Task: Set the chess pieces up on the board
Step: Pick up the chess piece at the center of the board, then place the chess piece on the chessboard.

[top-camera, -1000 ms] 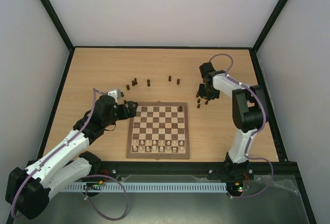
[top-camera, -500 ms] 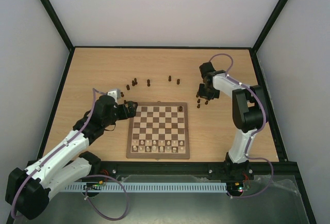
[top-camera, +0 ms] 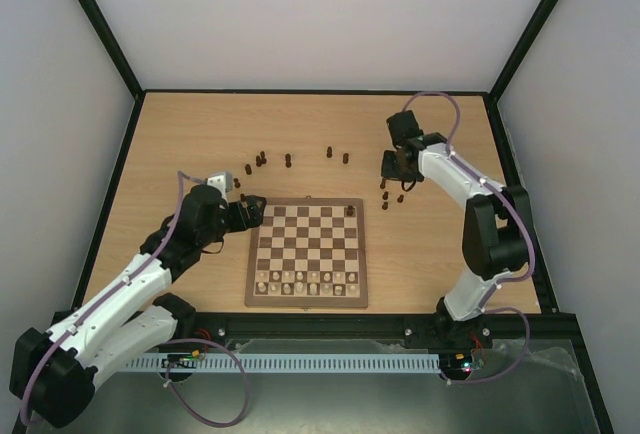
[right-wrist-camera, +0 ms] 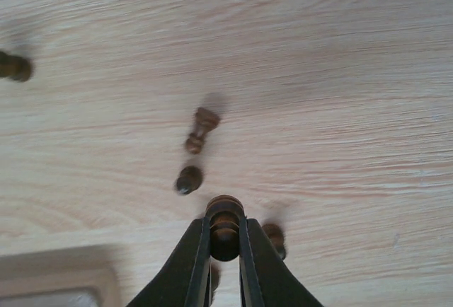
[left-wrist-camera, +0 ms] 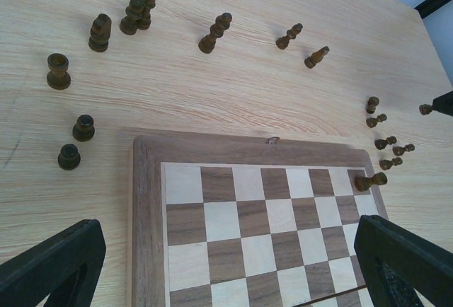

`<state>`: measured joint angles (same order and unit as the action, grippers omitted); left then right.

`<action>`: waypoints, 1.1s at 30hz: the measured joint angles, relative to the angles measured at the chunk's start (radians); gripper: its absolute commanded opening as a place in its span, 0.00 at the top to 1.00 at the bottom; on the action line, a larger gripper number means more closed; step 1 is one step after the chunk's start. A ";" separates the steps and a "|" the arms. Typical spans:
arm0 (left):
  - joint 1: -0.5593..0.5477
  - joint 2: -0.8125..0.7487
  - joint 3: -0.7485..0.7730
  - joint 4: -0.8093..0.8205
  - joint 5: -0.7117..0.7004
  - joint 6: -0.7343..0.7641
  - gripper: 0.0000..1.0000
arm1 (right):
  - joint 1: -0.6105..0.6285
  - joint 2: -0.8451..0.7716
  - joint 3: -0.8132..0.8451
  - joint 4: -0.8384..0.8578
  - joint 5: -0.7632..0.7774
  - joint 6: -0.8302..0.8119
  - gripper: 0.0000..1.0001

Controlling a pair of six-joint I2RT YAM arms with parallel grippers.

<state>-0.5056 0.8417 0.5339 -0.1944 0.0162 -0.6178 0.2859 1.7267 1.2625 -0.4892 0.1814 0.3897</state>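
Standing here, I am watching the right claw point(right-wrist-camera: 225, 230) clenching a single dark pawn point(right-wrist-camera: 225, 213) between its fingertips, the pawn's rounded head poking out just past the pinch. It is hanging over the bare table point(right-wrist-camera: 340, 73) a little beyond the far right corner of the board point(top-camera: 306, 202). I cannot tell whether the pawn is touching the wood, as the grain beneath it is looking blurred. A few more dark chessmen point(right-wrist-camera: 201, 129) are sitting on the tabletop close around the held one, and others are trailing in a loose arc across the table past the board's far edge, unevenly spaced, two of them right up against each other, with three of them gathering just off the far left corner. Only one dark piece point(left-wrist-camera: 370, 180) is standing on the board itself, on the far right corner square. The pale chessmen point(top-camera: 305, 284) are filling the two rows nearest the arm bases. On the other side, the left claw point(left-wrist-camera: 226, 271) is released, its black fingers point(left-wrist-camera: 53, 264) spreading wide with nothing between them. It is hovering low over the board's far left corner, looking down across the empty far rows and the frame. From above, that arm is reaching in from the near left, its wrist sitting just beside the board's left edge.
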 measured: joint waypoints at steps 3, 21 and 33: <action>0.000 -0.005 0.000 -0.003 -0.002 -0.002 0.01 | 0.049 -0.033 0.000 -0.009 0.004 0.002 0.93; 0.000 -0.051 0.000 -0.026 -0.011 -0.017 0.00 | 0.314 -0.188 -0.048 -0.150 -0.044 0.004 0.86; 0.000 -0.047 0.000 -0.026 -0.011 -0.018 0.00 | 0.386 -0.187 -0.101 -0.181 -0.050 0.022 0.86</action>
<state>-0.5056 0.7952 0.5339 -0.2199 0.0055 -0.6361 0.6724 1.5394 1.1610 -0.6701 0.1314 0.4114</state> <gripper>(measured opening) 0.995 0.141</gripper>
